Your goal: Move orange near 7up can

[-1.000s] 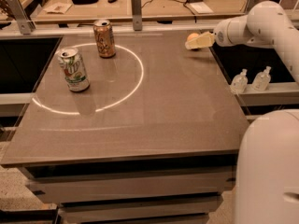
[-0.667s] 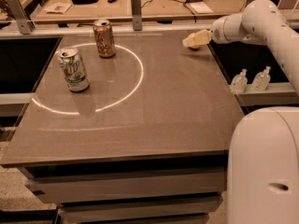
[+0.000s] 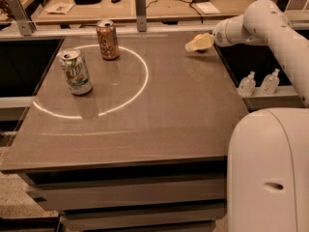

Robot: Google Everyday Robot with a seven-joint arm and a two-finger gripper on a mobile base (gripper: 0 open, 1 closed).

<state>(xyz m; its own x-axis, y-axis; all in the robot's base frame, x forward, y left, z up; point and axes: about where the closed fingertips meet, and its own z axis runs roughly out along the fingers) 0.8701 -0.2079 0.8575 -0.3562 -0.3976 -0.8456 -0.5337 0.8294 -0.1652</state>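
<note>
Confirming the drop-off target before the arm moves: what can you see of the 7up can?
The 7up can is a white and green, metal-looking soda can with a silver top. It stands upright on the left part of the brown table, on a bright ring of reflected light. Only the tabletop touches it; the brown-orange can stands apart, farther back. The end effector hovers at the table's far right edge, well away from it.
</note>
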